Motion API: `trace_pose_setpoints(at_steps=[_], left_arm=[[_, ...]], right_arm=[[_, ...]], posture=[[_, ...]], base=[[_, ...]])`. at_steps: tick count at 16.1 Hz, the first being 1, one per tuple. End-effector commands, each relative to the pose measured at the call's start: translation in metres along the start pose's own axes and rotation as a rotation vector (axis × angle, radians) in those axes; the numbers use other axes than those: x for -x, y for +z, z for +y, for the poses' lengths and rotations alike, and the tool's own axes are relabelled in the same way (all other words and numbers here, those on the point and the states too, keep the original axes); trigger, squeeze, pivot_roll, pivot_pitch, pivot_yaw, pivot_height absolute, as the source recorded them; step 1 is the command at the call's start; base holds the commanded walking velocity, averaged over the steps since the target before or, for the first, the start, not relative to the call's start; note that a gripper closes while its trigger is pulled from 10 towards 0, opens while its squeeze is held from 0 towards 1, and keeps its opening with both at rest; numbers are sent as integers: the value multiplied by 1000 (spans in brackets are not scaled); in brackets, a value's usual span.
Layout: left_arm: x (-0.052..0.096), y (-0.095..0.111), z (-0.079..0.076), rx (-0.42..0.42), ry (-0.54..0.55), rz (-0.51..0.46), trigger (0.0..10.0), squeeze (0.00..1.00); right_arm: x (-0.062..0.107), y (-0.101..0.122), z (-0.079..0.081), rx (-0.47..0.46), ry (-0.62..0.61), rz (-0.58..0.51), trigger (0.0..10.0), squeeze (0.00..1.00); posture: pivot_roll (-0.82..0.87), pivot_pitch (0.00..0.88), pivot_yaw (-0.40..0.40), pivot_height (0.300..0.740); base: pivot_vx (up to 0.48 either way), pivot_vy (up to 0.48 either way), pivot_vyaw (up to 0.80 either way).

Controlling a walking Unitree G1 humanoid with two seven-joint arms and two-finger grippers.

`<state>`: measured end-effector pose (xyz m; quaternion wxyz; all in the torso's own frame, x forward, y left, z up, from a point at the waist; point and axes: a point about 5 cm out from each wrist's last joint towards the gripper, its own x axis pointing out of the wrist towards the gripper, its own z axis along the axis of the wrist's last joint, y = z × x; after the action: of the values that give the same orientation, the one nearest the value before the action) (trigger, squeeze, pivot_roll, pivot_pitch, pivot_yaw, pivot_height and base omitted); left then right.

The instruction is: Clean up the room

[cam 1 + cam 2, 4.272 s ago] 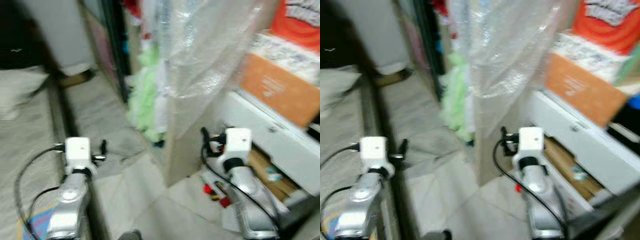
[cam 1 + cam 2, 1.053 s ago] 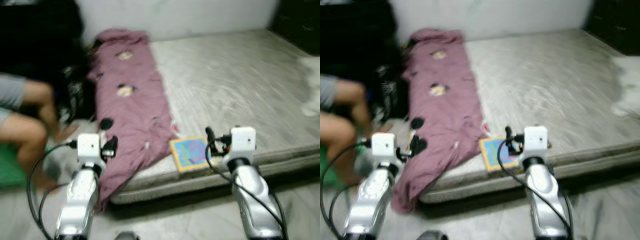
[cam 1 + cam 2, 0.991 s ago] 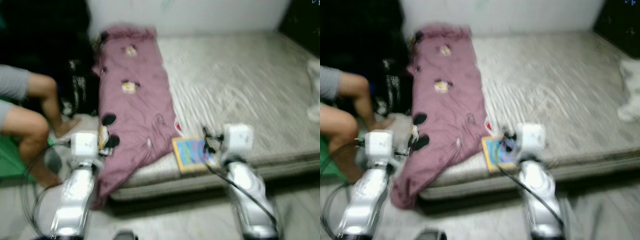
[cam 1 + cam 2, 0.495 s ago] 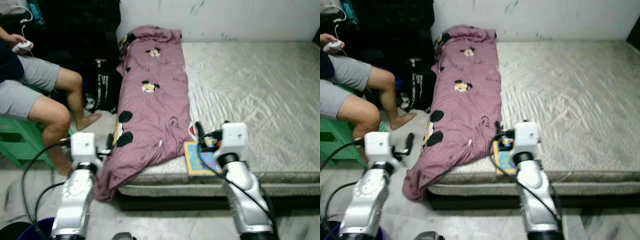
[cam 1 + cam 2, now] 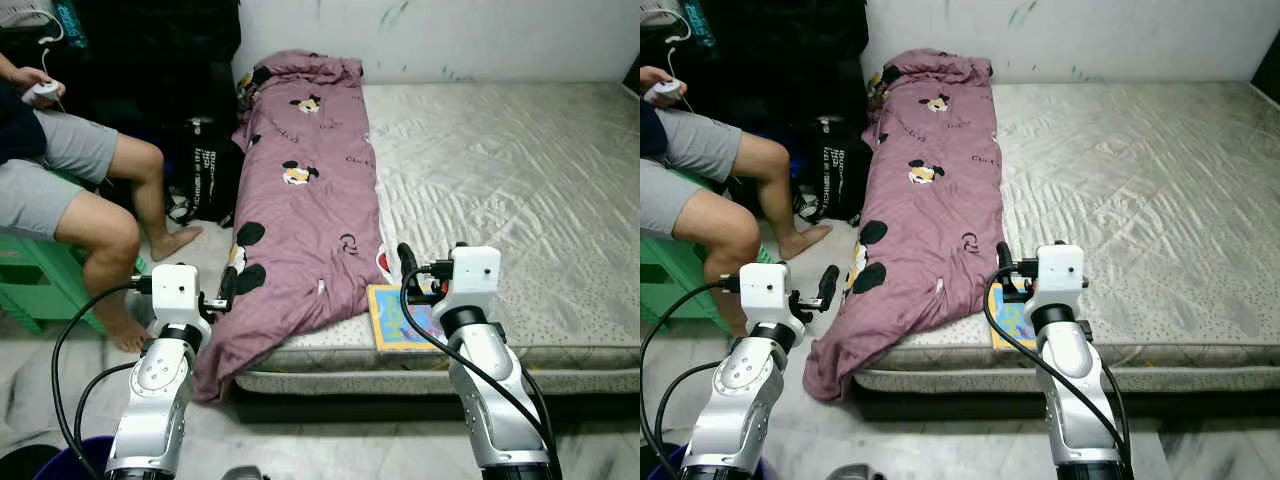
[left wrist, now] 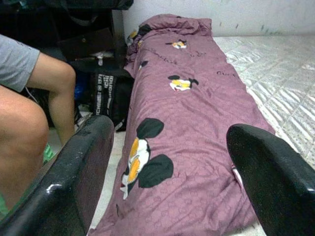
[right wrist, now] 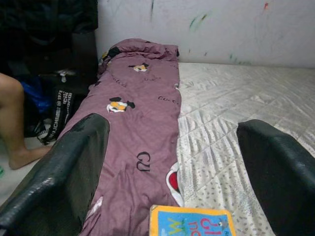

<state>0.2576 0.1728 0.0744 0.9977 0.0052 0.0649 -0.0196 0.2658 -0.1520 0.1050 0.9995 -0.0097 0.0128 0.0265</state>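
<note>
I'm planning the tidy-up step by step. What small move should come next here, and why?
Probably move the right gripper forward and down to the colourful picture book. The book lies flat at the near edge of the grey quilted mattress, beside the mauve cartoon-print blanket, well ahead of that gripper and below it. Its fingers are open and empty. The left gripper hangs open over the blanket's drooping corner.

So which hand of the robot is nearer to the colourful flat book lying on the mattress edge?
Right. The right hand is still short of and well above the colourful flat book; the left hand is off beyond the purple blanket.
</note>
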Motion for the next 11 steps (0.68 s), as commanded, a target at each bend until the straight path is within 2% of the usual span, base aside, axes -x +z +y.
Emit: trace_pose_setpoints(at_steps=[1, 9, 11], left_arm=[[-1, 5, 1, 1, -3, -20, 10000, 0], [-1, 5, 1, 2, -7, -15, 10000, 0], [-2, 5, 1, 2, 1, -13, 10000, 0]], right_arm=[[-3, 3, 4, -5, 17, -12, 10000, 0], [-5, 3, 5, -10, 21, -16, 10000, 0], [-6, 3, 5, -13, 21, -16, 10000, 0]], posture=[[17, 0, -9, 740], [19, 0, -10, 740], [19, 0, -11, 740]], base=[[259, 0, 0], [277, 0, 0], [0, 0, 0]])
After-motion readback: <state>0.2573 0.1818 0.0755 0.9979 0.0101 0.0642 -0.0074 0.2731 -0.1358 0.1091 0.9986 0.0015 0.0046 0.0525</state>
